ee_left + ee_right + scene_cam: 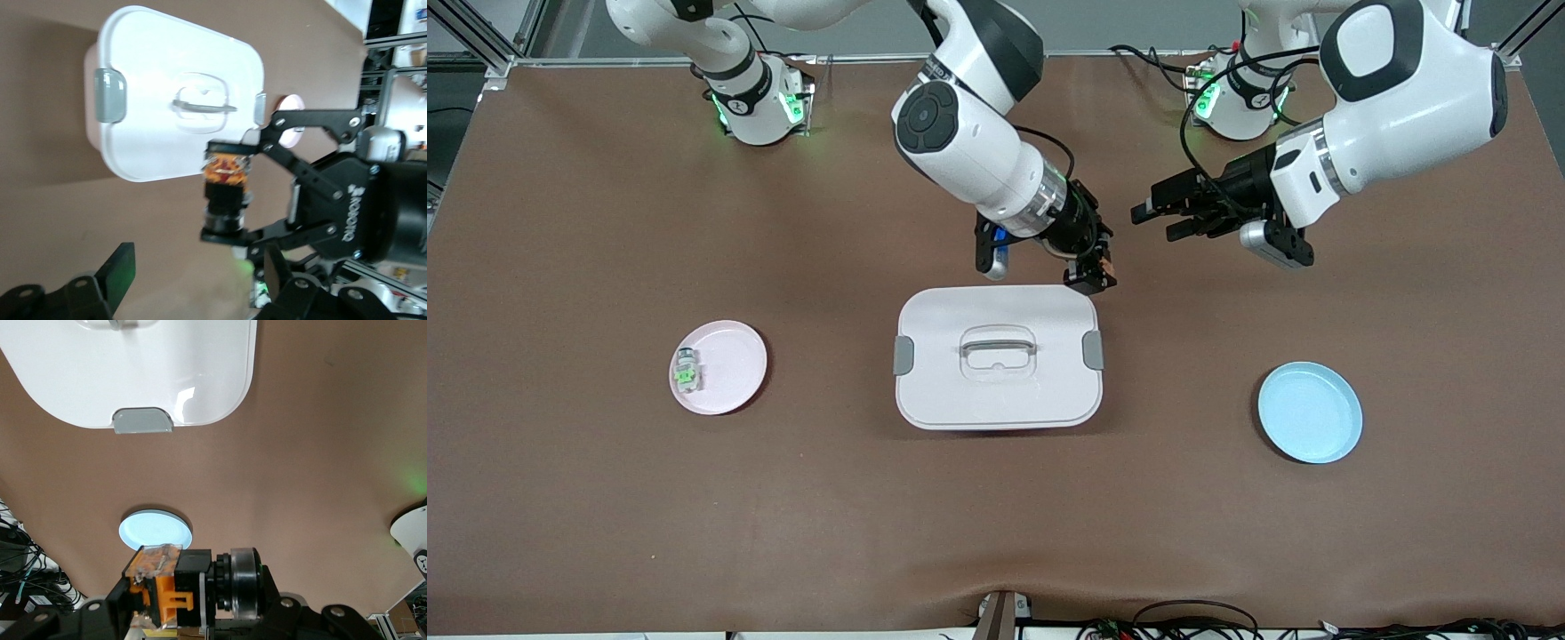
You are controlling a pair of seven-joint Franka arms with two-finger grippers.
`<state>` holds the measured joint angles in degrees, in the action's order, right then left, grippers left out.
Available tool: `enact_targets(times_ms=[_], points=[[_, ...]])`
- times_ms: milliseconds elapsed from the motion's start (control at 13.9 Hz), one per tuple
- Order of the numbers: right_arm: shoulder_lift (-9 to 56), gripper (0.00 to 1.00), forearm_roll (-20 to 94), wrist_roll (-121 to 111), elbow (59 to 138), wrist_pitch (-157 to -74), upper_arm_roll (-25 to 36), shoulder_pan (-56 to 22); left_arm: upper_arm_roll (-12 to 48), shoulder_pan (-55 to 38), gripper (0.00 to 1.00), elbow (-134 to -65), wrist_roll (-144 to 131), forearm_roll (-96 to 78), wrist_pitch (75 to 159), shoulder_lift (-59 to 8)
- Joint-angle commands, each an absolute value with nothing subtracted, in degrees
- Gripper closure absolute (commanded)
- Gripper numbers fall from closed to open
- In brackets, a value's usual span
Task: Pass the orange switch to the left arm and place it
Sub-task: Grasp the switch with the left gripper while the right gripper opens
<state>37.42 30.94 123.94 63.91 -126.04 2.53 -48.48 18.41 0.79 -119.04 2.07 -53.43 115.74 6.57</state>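
The orange switch [1100, 267], a small black block with an orange centre, hangs in my right gripper [1092, 276], which is shut on it over the box's edge toward the arms' bases. The right wrist view shows the switch [177, 587] clamped in the right gripper [180, 603]. The white lidded box [960, 391] sits mid-table. My left gripper [1152, 218] is open and empty, in the air a short gap from the switch, toward the left arm's end. In the left wrist view its fingers [117, 277] spread wide, with the switch [227, 170] ahead of them and the box [147, 80] below.
A pink plate [734, 356] holding a pale part with a green centre [687, 372] lies toward the right arm's end. A blue plate [1310, 412] lies toward the left arm's end and shows in the right wrist view [155, 529]. Cables run along the table edge nearest the front camera.
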Motion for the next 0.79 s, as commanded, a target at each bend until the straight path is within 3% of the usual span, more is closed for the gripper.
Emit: enact_targets(times_ms=[0,718], points=[[38.23,1.0,31.64,125.33,61.61,-126.03,2.99,-48.95,18.98,0.97,0.22,-119.36,3.25,-57.21,117.86,5.8],[38.58,1.0,31.73,127.0,60.29,-127.71,2.99,-50.01,21.97,0.35,0.24,-119.09,3.25,-62.92,124.27,3.34]])
